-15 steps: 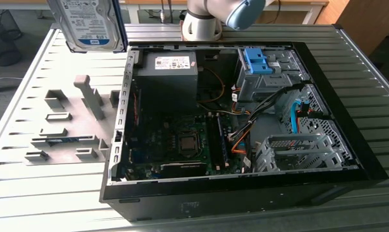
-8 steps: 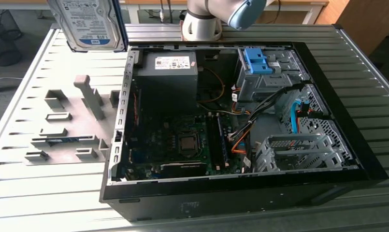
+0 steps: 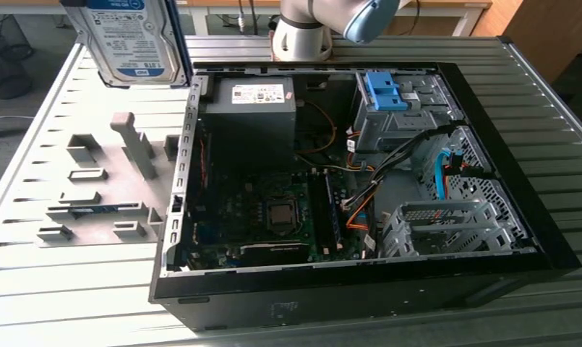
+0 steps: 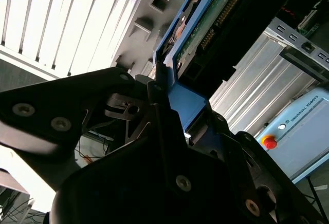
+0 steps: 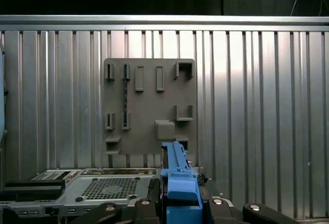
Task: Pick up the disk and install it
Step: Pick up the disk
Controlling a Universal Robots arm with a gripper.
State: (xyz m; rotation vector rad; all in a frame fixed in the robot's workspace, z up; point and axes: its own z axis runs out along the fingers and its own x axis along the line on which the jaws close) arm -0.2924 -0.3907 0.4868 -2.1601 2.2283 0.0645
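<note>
One disk (image 5: 175, 172) edge shows, clamped in claw (image 5: 180, 209).

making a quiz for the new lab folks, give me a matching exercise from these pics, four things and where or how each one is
Things:
1. disk
2. grey holder board
3. computer case
4. gripper

States:
a. lying on its side with the inside open to view
b. shut on the disk's blue edge
c. held upright in the air, label facing the exterior view
d. flat on the table, at the exterior view's left of the case

Pairs: 1-c, 2-d, 3-a, 4-b
</note>
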